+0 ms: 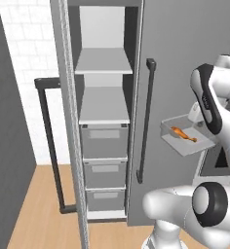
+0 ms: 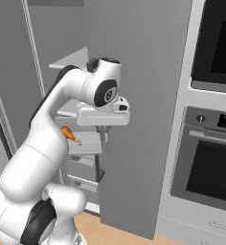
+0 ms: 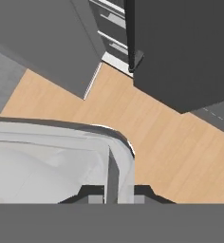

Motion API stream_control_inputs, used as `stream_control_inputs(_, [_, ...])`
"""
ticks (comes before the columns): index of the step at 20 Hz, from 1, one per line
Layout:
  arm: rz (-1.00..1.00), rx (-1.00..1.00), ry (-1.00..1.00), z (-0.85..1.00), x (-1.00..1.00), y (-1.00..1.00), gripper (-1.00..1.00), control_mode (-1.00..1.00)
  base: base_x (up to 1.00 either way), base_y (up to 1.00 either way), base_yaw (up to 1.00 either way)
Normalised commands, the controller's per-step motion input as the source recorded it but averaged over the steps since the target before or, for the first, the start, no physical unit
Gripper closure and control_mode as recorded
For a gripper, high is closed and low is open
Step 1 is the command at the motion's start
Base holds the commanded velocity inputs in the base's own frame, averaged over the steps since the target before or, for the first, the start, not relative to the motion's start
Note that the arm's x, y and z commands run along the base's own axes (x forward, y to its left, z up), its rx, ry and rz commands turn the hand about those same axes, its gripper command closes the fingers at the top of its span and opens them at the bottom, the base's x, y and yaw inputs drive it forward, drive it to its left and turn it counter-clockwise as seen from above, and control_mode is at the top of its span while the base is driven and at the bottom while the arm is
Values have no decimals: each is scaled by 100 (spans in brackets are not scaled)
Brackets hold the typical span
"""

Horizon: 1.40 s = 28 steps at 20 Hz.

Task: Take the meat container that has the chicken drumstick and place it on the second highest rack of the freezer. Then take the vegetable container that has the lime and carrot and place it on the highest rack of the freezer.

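Note:
The meat container (image 1: 181,144), a clear shallow tray, hangs in the air to the right of the open freezer (image 1: 104,29). The orange-brown chicken drumstick (image 1: 183,133) lies inside it. My gripper (image 2: 103,133) is shut on the tray's rim (image 3: 119,153), and in the hand view the fingertips (image 3: 143,191) clamp that edge. The highest rack (image 1: 103,65) and the second highest rack (image 1: 104,110) are bare grey boards, left of the tray, the second highest about level with it and the highest above it. From the right base view my arm hides part of the container (image 2: 87,142) and drumstick (image 2: 71,135).
The freezer door (image 1: 63,121) stands swung open at the left, its dark bar handle (image 1: 49,146) sticking out. Three grey drawers (image 1: 105,141) sit below the racks. A closed grey door with a handle (image 1: 146,121) stands between freezer and tray. A black-fronted oven (image 2: 215,162) is at the right.

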Motion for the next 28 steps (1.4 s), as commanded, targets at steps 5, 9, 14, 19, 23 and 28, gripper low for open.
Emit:
stream_control_inputs(5, [0,0,0,0,0,0,100,100,3,72,-16])
stream_control_inputs(9, [0,0,0,0,0,0,100,100,-1,45,-16])
stream_control_inputs(14, [0,0,0,0,0,0,100,100,0,5,-10])
stream_control_inputs(19, [0,0,0,0,0,0,100,100,16,0,-1])
stream_control_inputs(23, [0,0,0,0,0,0,100,100,56,-9,0])
stream_control_inputs(28, [0,0,0,0,0,0,100,100,38,-6,0])
